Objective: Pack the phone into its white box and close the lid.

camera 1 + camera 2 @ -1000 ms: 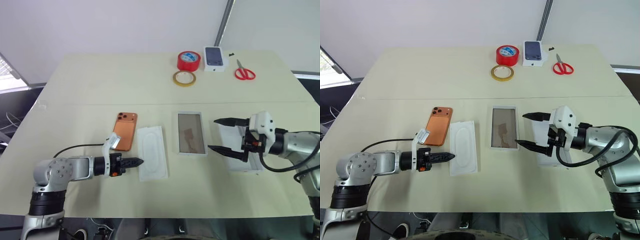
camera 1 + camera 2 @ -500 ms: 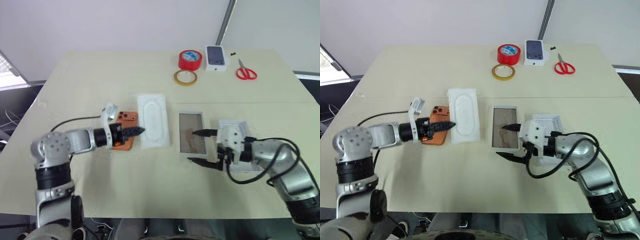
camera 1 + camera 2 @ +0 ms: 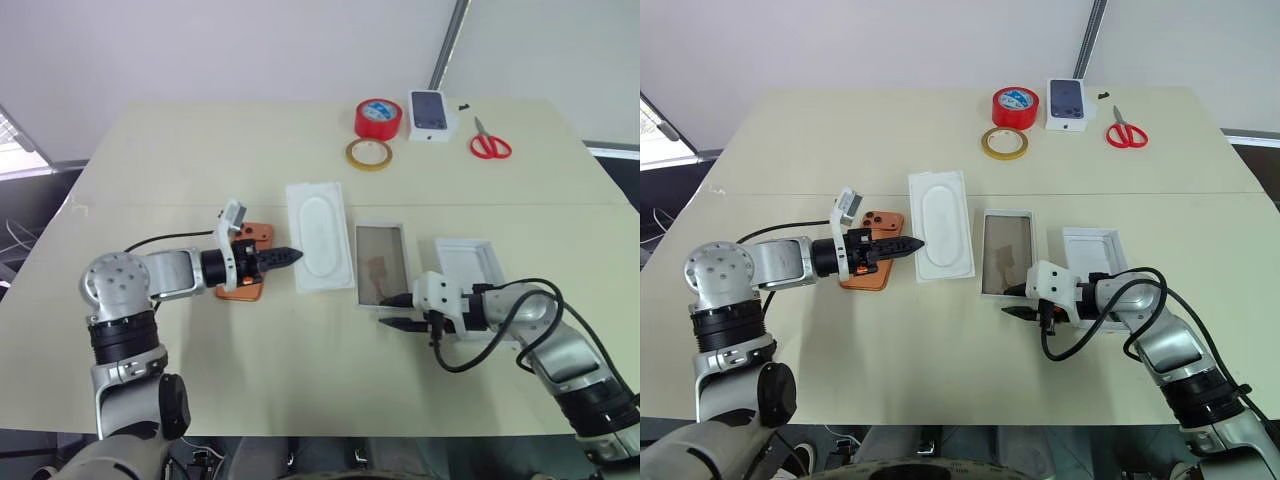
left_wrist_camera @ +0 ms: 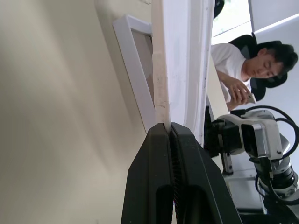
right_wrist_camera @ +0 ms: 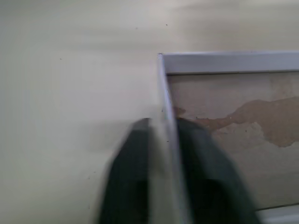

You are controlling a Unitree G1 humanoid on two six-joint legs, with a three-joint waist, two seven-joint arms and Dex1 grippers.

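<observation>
The slim orange phone [image 3: 871, 263] lies camera side up on the pale counter [image 3: 840, 150], at nine o'clock from the shallow white box with the tan-brown floor [image 3: 1007, 266]; part of it is covered by the left arm. The box is empty.

A second ago the flat white card with the oval recess [image 3: 942, 238] lay on the counter just beside the phone. Now the left pincer [image 3: 908, 244] is clamped on its long edge and has carried it up and toward twelve o'clock, so it sits tilted between phone and box. The left wrist view shows the closed fingers [image 4: 154, 172] pinching that thin edge.

The right pincer [image 3: 1020, 301] stood wide open above the white all-hollow lid [image 3: 1095, 252] a second ago. It has dropped to the box's near corner, at six o'clock of the tray, and is closing on the thin white wall, one finger inside and one outside, as the right wrist view shows.

My reading: the box is about to be steadied and the card is being brought over to go onto it next.

The right wrist view is smeared, so the exact gap to the wall is hard to judge. At twelve o'clock sit a red tape roll [image 3: 1015, 108], a tan tape ring [image 3: 1004, 145], a small white carton printed with a dark phone screen [image 3: 1068, 104] and red-handled scissors [image 3: 1126, 131].
</observation>
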